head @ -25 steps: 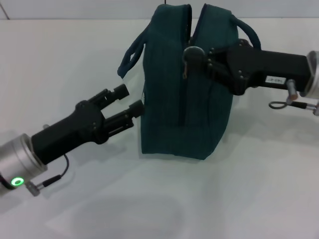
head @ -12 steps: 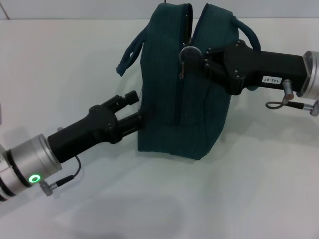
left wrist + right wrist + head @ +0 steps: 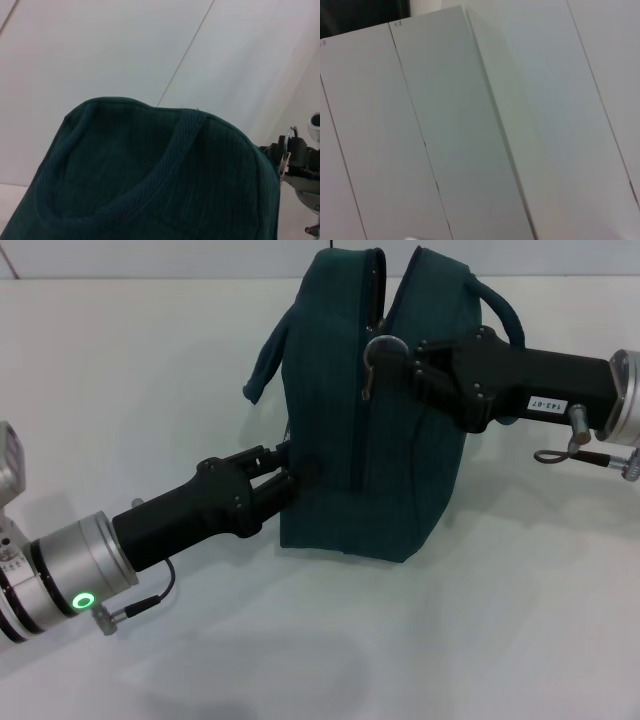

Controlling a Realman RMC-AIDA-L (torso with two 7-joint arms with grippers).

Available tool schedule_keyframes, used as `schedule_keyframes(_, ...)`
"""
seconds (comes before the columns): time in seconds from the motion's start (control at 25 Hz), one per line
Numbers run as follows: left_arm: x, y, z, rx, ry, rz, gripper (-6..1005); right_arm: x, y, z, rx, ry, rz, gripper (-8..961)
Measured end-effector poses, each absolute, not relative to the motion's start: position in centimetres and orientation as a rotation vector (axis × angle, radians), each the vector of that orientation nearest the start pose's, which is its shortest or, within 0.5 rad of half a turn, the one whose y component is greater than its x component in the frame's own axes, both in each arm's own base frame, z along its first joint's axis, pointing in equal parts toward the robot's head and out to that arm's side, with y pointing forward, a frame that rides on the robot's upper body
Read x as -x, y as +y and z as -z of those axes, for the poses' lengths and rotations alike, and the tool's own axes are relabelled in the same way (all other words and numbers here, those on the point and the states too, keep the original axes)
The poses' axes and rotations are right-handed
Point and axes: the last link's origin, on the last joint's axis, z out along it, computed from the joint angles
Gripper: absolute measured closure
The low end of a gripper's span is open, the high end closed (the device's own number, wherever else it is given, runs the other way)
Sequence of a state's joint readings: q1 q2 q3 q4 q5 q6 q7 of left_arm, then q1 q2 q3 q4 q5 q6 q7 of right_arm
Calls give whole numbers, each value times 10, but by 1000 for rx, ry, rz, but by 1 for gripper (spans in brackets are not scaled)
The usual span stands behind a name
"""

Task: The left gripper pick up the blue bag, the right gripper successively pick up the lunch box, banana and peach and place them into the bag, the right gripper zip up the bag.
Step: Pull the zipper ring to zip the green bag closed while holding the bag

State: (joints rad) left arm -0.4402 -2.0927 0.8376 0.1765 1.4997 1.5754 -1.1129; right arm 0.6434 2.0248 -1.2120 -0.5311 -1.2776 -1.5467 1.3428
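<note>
Right gripper [image 3: 395,358] is clamped on the zip pull [image 3: 377,350] high on the blue bag [image 3: 365,455], which stands upright mid-desk [image 3: 120,370]. Zipping step, I'd say; next, draw the pull along. Left gripper [image 3: 297,465] braces the bag's lower side, its grip unclear.

White table [image 3: 150,360] seen from the head view. A blue bag [image 3: 360,470] stands upright directly on its surface.
</note>
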Motion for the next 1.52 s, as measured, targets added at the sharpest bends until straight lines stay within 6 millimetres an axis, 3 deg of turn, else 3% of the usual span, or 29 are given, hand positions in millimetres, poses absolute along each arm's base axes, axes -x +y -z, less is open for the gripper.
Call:
schedule_keyframes(0.32, 271, 268, 59, 2424, -866, 1235, 688, -164, 352, 12, 2748, 424, -1265, 944)
schedule_keyframes(0.68, 273, 256, 68, 2461, -752, 1193, 845, -173, 360, 0, 2570, 554, -1400, 944)
schedule_keyframes(0.92, 274, 252, 67, 2451, -734, 1202, 907, -181, 360, -2, 2508, 603, -1407, 944)
schedule_keyframes(1.24, 277, 256, 56, 2348, -735, 1250, 928, -174, 339, 20, 2690, 571, -1378, 944)
schedule_keyframes(1.52, 286, 260, 41, 2261, -739, 1256, 931, -171, 337, 19, 2689, 560, -1409, 943)
